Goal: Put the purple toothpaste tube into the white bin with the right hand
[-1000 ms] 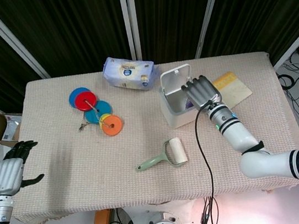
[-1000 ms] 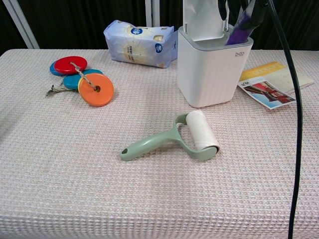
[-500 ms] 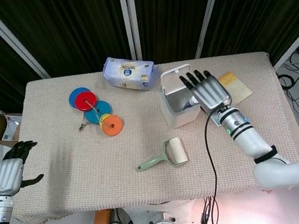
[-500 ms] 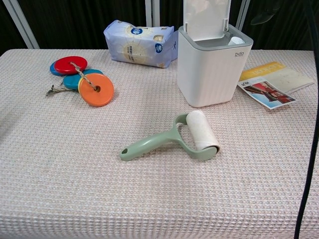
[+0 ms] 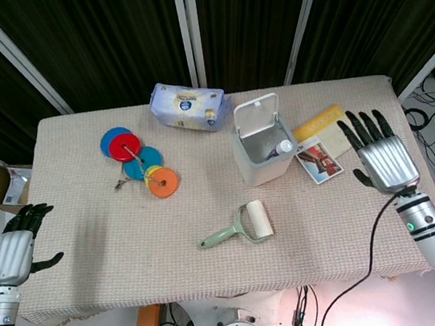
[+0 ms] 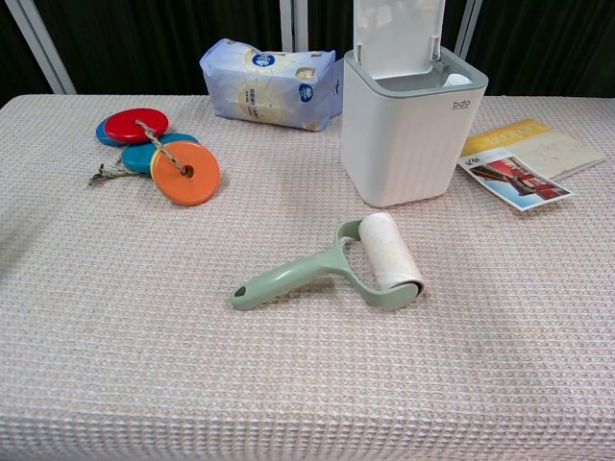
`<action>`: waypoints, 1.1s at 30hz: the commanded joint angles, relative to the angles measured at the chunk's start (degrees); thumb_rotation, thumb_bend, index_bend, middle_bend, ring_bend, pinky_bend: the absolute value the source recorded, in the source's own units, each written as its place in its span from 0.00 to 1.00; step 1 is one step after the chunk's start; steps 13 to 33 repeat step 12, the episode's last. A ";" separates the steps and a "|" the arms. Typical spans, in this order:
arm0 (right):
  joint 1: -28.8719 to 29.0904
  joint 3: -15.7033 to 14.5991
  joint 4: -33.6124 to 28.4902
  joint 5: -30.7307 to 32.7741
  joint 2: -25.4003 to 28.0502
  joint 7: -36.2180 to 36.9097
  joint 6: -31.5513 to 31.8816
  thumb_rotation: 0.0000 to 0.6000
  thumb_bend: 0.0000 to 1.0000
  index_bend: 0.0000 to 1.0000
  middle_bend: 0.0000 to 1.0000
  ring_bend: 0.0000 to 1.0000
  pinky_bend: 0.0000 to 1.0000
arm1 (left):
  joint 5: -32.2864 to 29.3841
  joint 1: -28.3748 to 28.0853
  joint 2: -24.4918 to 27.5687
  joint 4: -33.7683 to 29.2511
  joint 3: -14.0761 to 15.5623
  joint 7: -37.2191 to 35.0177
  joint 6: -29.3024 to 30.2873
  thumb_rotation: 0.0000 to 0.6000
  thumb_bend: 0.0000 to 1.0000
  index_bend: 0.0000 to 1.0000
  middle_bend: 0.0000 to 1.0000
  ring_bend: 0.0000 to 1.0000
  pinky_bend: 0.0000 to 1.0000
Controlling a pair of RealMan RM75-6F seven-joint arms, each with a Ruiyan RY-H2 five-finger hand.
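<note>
The white bin stands right of the table's middle with its lid up. Inside it the white cap end of the purple toothpaste tube shows, and part of its purple body. My right hand hovers open, fingers spread, over the table's right edge, well to the right of the bin, holding nothing. My left hand hangs open off the table's left side. Neither hand appears in the chest view.
A green lint roller lies in front of the bin. A booklet lies to its right. Behind are a blue tissue pack and strung coloured discs.
My right hand has let go of the tube into the bin, opened, and drawn back to the right and toward the front edge. The left hand has stayed put.
</note>
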 commanded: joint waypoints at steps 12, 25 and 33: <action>-22.44 -3.31 23.95 -7.80 -16.65 18.83 14.67 1.00 0.18 0.00 0.00 0.00 0.00 | 1.43 0.92 -0.61 -0.60 -0.22 3.39 3.21 1.00 0.02 0.18 0.14 0.08 0.22; -22.44 -3.31 23.95 -7.80 -16.65 18.83 14.67 1.00 0.18 0.00 0.00 0.00 0.00 | 1.43 0.92 -0.61 -0.60 -0.22 3.39 3.21 1.00 0.02 0.18 0.14 0.08 0.22; -22.44 -3.31 23.95 -7.80 -16.65 18.83 14.67 1.00 0.18 0.00 0.00 0.00 0.00 | 1.43 0.92 -0.61 -0.60 -0.22 3.39 3.21 1.00 0.02 0.18 0.14 0.08 0.22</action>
